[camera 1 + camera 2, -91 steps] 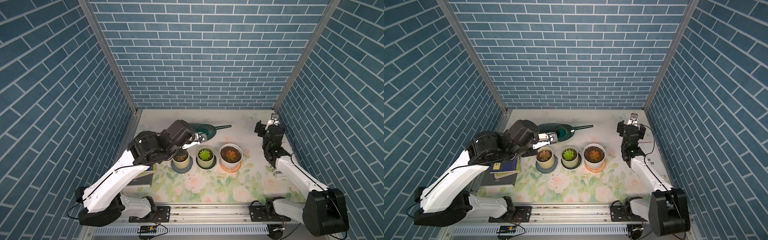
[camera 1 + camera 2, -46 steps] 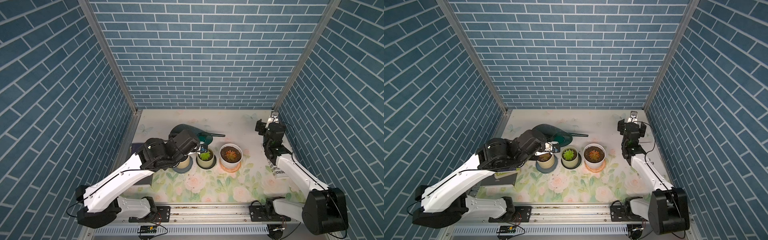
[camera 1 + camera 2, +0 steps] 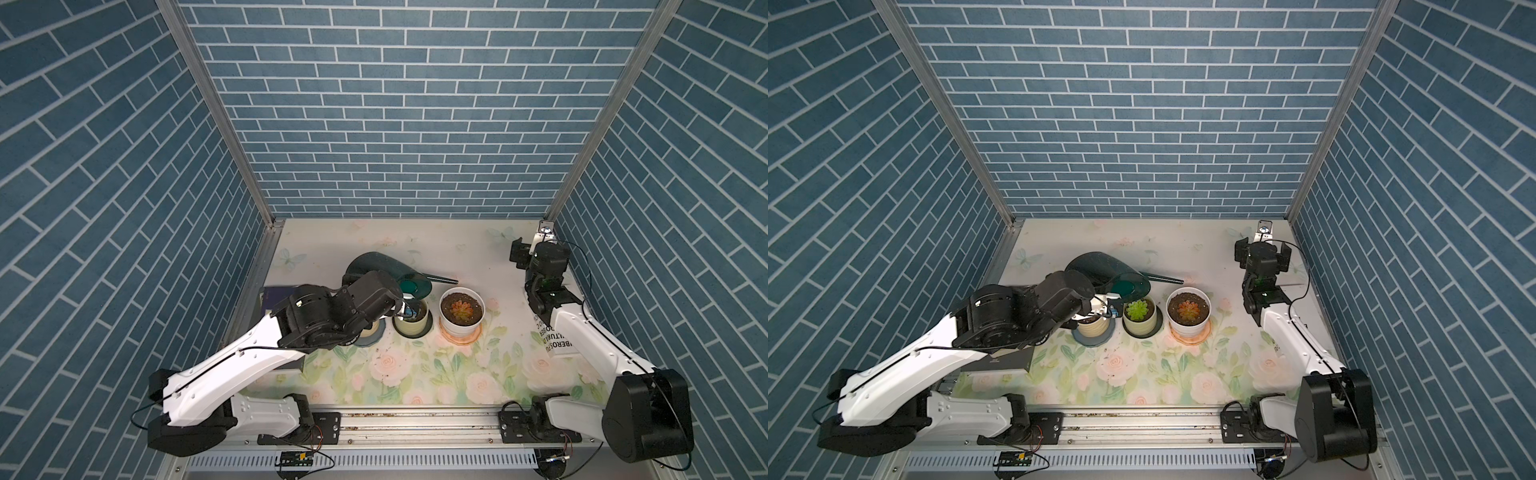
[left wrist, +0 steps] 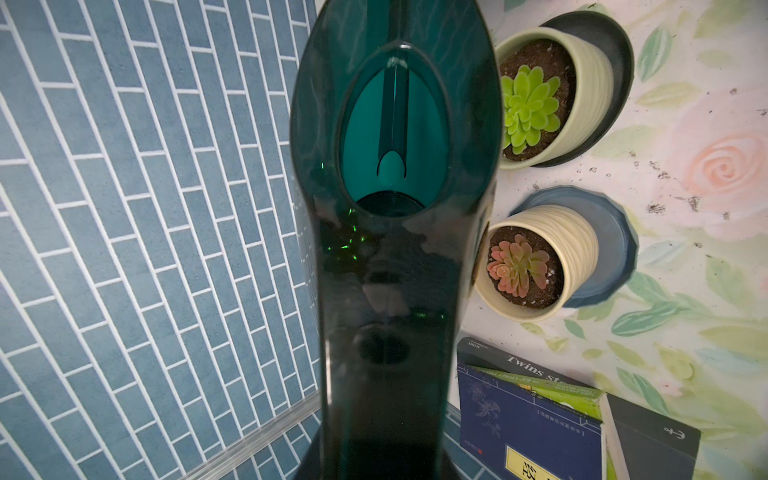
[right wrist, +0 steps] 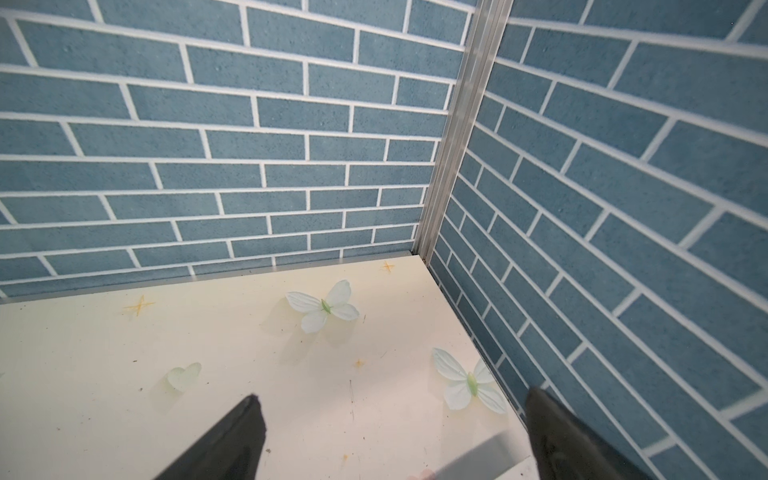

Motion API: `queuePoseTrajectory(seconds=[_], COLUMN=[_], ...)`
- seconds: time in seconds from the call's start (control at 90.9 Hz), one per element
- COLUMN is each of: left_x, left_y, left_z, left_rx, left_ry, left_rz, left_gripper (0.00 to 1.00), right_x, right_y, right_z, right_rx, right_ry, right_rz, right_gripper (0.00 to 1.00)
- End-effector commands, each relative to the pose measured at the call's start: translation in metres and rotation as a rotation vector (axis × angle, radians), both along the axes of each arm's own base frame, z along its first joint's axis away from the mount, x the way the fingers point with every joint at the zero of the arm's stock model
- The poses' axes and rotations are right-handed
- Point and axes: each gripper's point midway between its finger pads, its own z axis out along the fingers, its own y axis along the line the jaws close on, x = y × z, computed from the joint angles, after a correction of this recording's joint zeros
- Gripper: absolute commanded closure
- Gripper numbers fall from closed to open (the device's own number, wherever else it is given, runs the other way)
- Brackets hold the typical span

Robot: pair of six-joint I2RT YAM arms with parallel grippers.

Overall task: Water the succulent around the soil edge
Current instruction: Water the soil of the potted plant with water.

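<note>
While I hold watering can (image 3: 1100, 269) clamped in left gripper (image 3: 1105, 306), spout tip sits just behind white pot (image 3: 1188, 322) rim; right gripper (image 5: 394, 395) spread wide, empty.

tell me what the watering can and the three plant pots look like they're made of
The watering can: likely plastic, glossy and see-through teal; the spout tube shows through its wall and it carries reflections.
The cream pot and the pale green pot: probably glazed ceramic, ribbed with a soft sheen; could be plastic.
The white pot: smooth, plain, ceramic or plastic; cannot tell.
</note>
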Motion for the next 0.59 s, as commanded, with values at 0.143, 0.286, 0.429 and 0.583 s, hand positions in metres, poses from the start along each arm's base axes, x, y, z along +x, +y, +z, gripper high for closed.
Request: queuePoseTrajectory(seconds=[0.143, 0.286, 0.429, 0.583], left_x=[-0.013, -0.02, -0.028, -0.026], left_y=[-0.037, -0.038, -0.031, -0.02], left_z=[0.01, 0.0, -0.005, -0.004], left_rx=[-0.1, -0.083, -0.081, -0.071], left_ry=[-0.018, 0.016, 0.029, 0.005], left_rz=[-0.117, -0.123, -0.091, -0.044], left_gripper=[1.0, 1.0, 1.0, 1.0], right_x=[0.002, 0.002, 0.002, 0.002], right_y=[-0.003, -0.003, -0.004, -0.004], right_z=[0.003, 0.004, 0.004, 0.003], right_rx=[-0.031, -0.032, -0.036, -0.042], right_ry=[0.011, 0.009, 0.009, 0.012], right_rz=[-0.008, -0.008, -0.008, -0.009], right_gripper=[0.01, 0.01, 0.0, 0.0])
